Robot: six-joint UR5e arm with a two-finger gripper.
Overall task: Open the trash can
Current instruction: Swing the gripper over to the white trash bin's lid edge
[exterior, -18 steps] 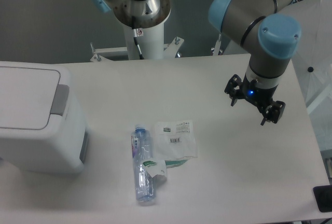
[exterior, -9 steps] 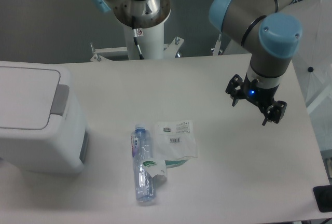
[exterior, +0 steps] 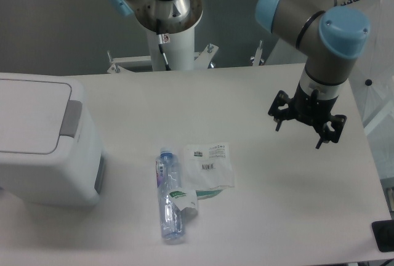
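Bin [exterior: 43,143] sat far to our left across the table, lid shut, its grey button strip [exterior: 73,119] facing our gripper [exterior: 306,127], whose fingers were spread and empty.

Black capitals reading "SUPE" run along the white panel [exterior: 369,7] at the top right corner, partly hidden by our arm. The clear plastic packet [exterior: 210,164] and the bottle [exterior: 168,201] carry printed labels too small to read.
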